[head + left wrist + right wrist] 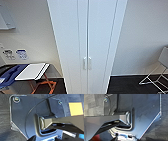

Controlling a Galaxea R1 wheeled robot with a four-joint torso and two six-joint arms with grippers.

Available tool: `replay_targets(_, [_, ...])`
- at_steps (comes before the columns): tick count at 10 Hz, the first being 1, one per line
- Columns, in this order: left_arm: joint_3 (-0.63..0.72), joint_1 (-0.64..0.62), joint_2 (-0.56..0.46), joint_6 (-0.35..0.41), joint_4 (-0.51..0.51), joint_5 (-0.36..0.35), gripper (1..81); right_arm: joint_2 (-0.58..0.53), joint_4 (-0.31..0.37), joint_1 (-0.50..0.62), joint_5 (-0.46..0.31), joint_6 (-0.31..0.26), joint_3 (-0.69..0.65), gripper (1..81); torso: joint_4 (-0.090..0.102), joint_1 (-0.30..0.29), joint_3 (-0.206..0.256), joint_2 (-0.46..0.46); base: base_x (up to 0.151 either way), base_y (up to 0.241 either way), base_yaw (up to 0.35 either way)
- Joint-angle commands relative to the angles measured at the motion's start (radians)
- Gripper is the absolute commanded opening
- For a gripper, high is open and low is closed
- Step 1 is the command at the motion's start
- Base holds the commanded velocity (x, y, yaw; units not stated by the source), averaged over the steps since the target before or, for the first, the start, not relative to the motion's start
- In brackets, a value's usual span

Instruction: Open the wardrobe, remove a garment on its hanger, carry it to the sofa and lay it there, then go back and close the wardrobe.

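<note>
1. Gripper state cannot be told for either arm: both wrist views look down past the robot's own dark plate and jointed bar, and the fingers are too hard to make out.
2. Below the left wrist lies a dark floor (5, 125) with a yellow patch (76, 109) off to one side.
3. Below the right wrist the same dark floor (164, 126) shows, with a bit of red (95, 138) at one edge, too blurred to identify.
4. In the head view the wardrobe (87, 37) stands straight ahead, tall, narrow and white, against a pale wall (142, 32).
5. Both its doors are shut, meeting at a thin vertical seam down the middle.
6. Its small white handles (87, 63) sit as a pair, one on each side of the seam, low in the picture.
7. Left of the wardrobe stands a folding rack with orange legs (46, 86), carrying a flat white board (31, 71) and something blue (11, 73) beside it.
8. Small notices (15, 54) are fixed to the wall above that rack.
9. Right of the wardrobe, well apart from it, a white metal-framed chair (158, 72) stands on the dark floor.
</note>
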Motion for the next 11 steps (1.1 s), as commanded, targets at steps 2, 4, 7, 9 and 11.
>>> replay_targets(2, [0.016,-0.03,-0.016,0.001,0.005,0.045,81.1,-0.007,-0.005,0.029,-0.058,-0.001,-0.005,81.1,0.0,0.001,0.001,-0.001,0.088,0.0,0.0])
replay_targets(4, [0.016,-0.03,-0.018,0.001,0.004,0.045,81.1,-0.004,-0.011,0.03,-0.058,-0.003,-0.016,81.1,0.0,0.001,0.0,-0.001,0.1,0.0,0.0])
replay_targets(7, [0.016,-0.03,-0.013,0.001,0.001,0.046,81.1,0.006,-0.014,0.033,-0.058,-0.004,-0.034,81.1,0.0,0.001,0.001,-0.001,0.094,0.0,0.0])
replay_targets(9, [0.018,-0.03,-0.013,0.001,0.001,0.046,81.1,0.01,-0.015,0.035,-0.058,-0.004,-0.046,81.1,0.0,0.001,0.001,-0.001,0.092,0.0,0.0])
replay_targets(11, [0.018,-0.03,-0.012,0.001,0.001,0.046,81.1,0.012,-0.015,0.035,-0.058,-0.004,-0.051,81.1,0.0,0.002,0.001,-0.001,0.091,0.033,0.0])
